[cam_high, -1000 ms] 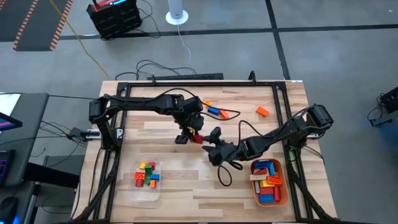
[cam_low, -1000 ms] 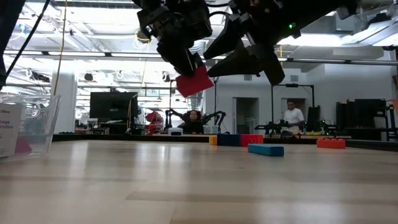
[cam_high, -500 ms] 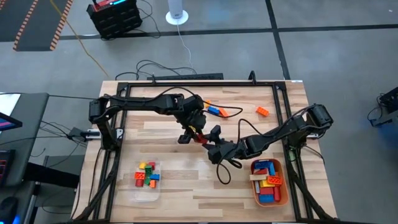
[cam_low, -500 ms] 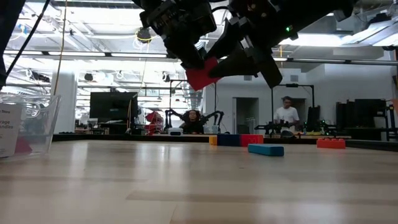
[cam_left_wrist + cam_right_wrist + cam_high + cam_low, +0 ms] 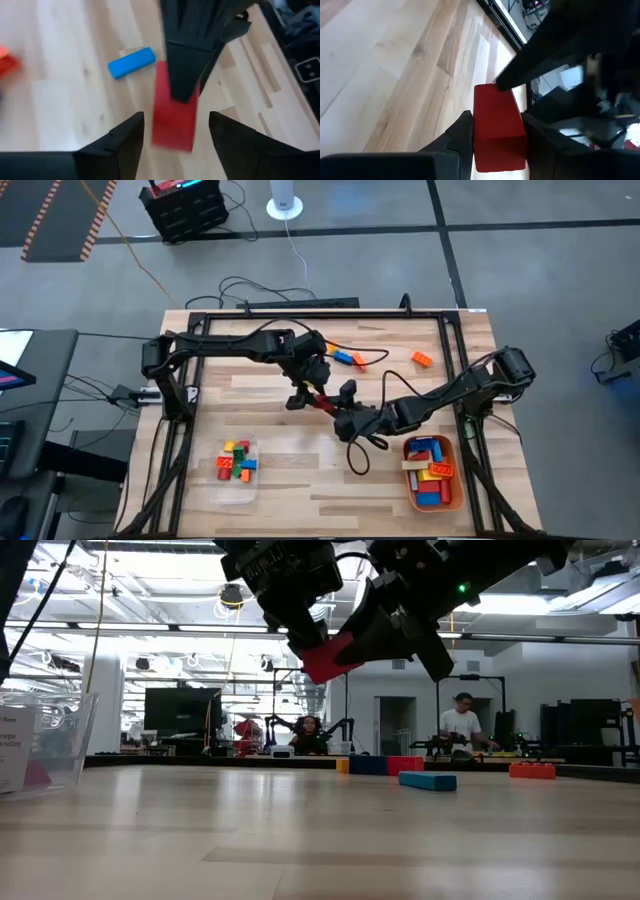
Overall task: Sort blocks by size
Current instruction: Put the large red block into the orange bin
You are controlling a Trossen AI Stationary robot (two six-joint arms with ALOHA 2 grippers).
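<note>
Grippers meet high over the worktop (image 5: 270, 460). Right gripper (image 5: 492, 131) has now closed on the long red plastic block (image 5: 496, 126); left gripper (image 5: 176, 135) has let go, fingers spread wide.

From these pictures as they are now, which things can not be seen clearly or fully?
- Red block: low view, its ends hidden by both grippers.
- Left gripper: left wrist view, fingers open beside the block, which is blurred.
- Right gripper: right wrist view, shut on the block; its far end is in plain view beside the left gripper's finger.
- Blocks in the orange tray: high view, too small to count.
</note>
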